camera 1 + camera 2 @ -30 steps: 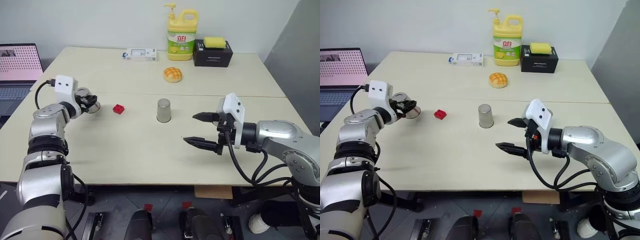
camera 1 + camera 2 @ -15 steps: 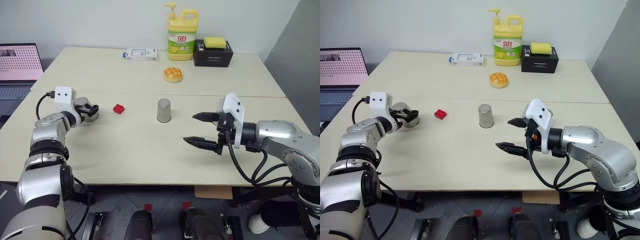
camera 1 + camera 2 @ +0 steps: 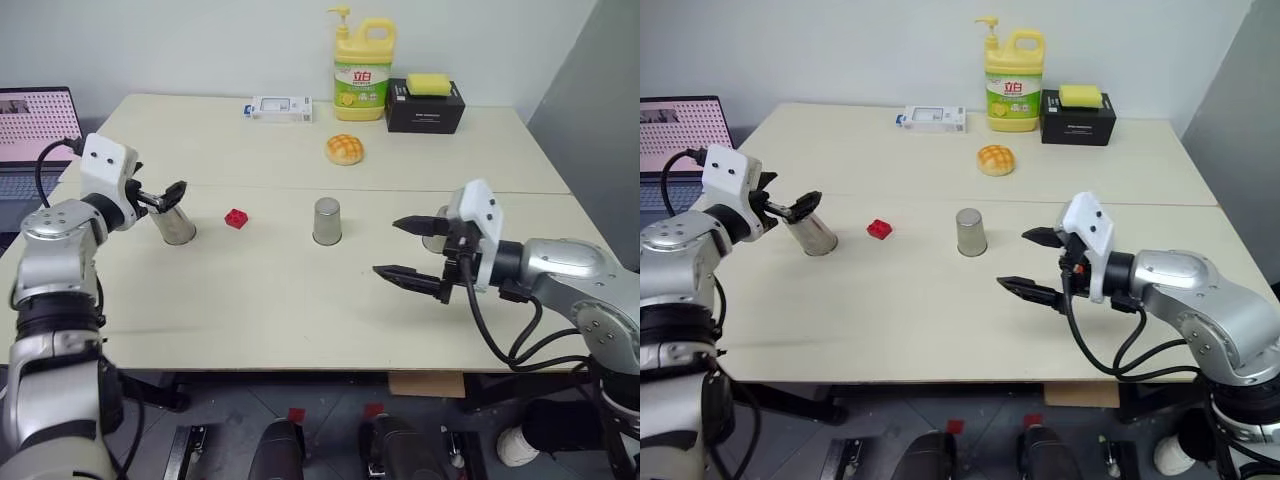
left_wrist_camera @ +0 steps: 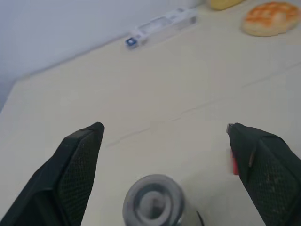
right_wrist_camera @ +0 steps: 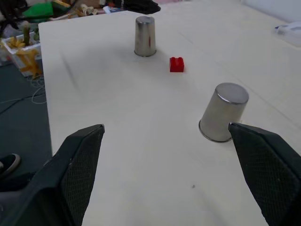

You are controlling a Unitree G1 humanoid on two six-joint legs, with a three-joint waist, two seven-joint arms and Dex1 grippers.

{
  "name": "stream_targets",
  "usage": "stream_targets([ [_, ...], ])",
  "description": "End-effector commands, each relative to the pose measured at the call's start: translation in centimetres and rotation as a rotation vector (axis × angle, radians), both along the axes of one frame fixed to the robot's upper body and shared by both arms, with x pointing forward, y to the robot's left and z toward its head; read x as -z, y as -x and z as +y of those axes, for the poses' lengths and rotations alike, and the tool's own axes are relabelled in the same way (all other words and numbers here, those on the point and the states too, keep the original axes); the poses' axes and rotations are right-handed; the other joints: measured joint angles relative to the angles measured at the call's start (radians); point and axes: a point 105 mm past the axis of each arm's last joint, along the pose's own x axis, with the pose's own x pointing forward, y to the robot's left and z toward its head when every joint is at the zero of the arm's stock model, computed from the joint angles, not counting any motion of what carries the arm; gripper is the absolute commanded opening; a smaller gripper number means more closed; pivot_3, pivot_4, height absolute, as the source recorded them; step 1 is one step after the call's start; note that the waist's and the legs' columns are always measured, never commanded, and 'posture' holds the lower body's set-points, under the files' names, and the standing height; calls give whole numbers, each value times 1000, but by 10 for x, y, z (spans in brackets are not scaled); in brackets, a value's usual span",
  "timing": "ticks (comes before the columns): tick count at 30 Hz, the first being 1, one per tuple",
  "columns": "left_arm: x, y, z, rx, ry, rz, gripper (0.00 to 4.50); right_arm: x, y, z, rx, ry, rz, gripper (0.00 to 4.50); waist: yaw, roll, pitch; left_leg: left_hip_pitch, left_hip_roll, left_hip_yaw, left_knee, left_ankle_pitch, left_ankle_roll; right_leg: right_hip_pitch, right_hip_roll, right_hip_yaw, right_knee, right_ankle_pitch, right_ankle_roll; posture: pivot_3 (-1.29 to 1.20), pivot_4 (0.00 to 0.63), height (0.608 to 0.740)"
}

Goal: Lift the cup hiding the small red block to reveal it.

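Observation:
The small red block (image 3: 236,218) lies bare on the table, left of centre. The cup (image 3: 177,226) stands upside down just left of it, dull steel. My left gripper (image 3: 164,194) hovers open just above and behind that cup, touching nothing. The left wrist view looks down on the cup (image 4: 153,203), with the block (image 4: 233,163) half hidden by a finger. A second identical cup (image 3: 327,220) stands upside down at mid table. My right gripper (image 3: 391,247) is open and empty to the right of it. The right wrist view shows both cups and the block (image 5: 177,64).
A third steel cup (image 3: 433,234) sits mostly hidden behind my right gripper. At the back stand a yellow soap bottle (image 3: 364,65), a black box (image 3: 426,110) with a sponge, a bun (image 3: 345,149) and a white device (image 3: 281,108). A laptop (image 3: 35,125) is at the far left.
My left gripper set the cup down left of the block, opened, and rose back off it. The right gripper barely shifted.

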Motion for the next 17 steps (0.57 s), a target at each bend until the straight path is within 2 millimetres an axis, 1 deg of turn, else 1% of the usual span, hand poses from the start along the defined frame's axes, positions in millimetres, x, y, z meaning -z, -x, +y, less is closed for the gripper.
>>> stream_targets([
  [1,-15,32,-20,173,-72,47,4443,-14,5,-21,27,-12,-68,4500,0,0,0,0,0,0,0,0,0,0,0,0,0,0,0,0,150,740],
  [3,-12,49,-25,251,-52,110,4443,-11,8,-29,32,-14,-51,4500,-1,0,0,0,0,0,0,0,0,0,0,0,0,0,0,0,150,740],
  [6,-2,73,-28,321,-66,226,4443,-7,10,-44,54,-12,-32,4500,-1,0,0,2,0,0,0,0,0,1,0,-1,0,0,0,0,150,740],
  [8,1,83,-28,338,-57,267,4443,-5,11,-49,62,-19,-19,4500,-1,0,0,4,0,0,0,0,0,2,0,0,1,0,0,0,150,740],
  [12,2,90,-30,342,-26,287,4443,-3,10,-52,66,-25,-8,4500,-1,0,0,6,1,0,0,0,0,3,0,0,1,0,0,0,150,740],
  [17,1,91,-35,369,0,277,4443,-3,9,-49,66,-24,-10,4500,-1,0,0,6,0,0,0,0,0,2,0,2,0,0,0,0,150,740],
])
